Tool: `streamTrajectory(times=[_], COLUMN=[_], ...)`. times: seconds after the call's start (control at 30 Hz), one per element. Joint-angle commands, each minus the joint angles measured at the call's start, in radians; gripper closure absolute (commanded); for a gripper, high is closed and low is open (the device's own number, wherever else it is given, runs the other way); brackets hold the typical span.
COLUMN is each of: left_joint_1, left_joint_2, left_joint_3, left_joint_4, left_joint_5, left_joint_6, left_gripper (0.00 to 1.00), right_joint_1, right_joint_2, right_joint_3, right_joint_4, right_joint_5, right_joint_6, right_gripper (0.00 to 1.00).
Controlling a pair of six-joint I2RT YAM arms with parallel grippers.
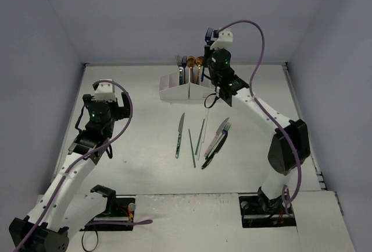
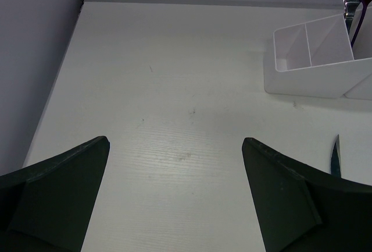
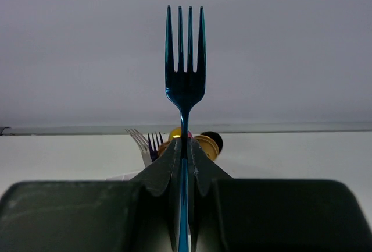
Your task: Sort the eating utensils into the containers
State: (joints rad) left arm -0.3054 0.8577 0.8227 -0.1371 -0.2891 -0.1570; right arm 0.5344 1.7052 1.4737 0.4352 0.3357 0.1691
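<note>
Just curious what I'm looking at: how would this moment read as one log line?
right gripper: shut on blue fork, tines up, near organiser box | left gripper: open, empty, over table | lying loose: knife, chopsticks, more utensils

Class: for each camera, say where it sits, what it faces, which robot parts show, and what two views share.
Top external: above and behind, looking down at the table; left arm and right arm show.
Left wrist: raised, facing the table's far edge; open left gripper shows.
Right wrist: raised, facing the back wall; right gripper shut on an upright blue fork.
Shared: top and left wrist both show the white organiser box and knife.
</note>
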Motion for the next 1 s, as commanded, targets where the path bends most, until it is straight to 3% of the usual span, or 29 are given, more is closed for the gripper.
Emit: streamTrajectory(times=[0.0,0.3,0.63,0.8,0.97], left_joint_1=[0.000,0.000,0.002,0.000,0.001], left_joint_2=[0.012,0.018,0.007,0.004,0.004], left_joint_3=[0.026,0.028,0.025,0.025,0.027], left_joint_4=[0.051,0.047,0.047,0.050,0.048], left_joint_5=[-0.005,-0.014,-0.004,0.001,0.008], left_joint_6=[0.014,0.013,0.013,0.011,0.012], left_gripper=[0.03,0.03,0.03,0.03,0.03], right_joint_1=[0.033,0.075,0.093,0.097,0.132], right_joint_2=[0.115,0.353,0.470,0.464,0.398], right_joint_3=[0.117,0.313,0.265,0.211,0.163], right_joint_4=[0.318,0.399,0.439,0.439,0.416], right_joint_5=[0.002,0.003,0.056,0.069,0.072], right_joint_6=[-0.109,-0.146,-0.193,-0.194,-0.215], right_gripper=[1.00,1.00,0.99,0.94,0.81])
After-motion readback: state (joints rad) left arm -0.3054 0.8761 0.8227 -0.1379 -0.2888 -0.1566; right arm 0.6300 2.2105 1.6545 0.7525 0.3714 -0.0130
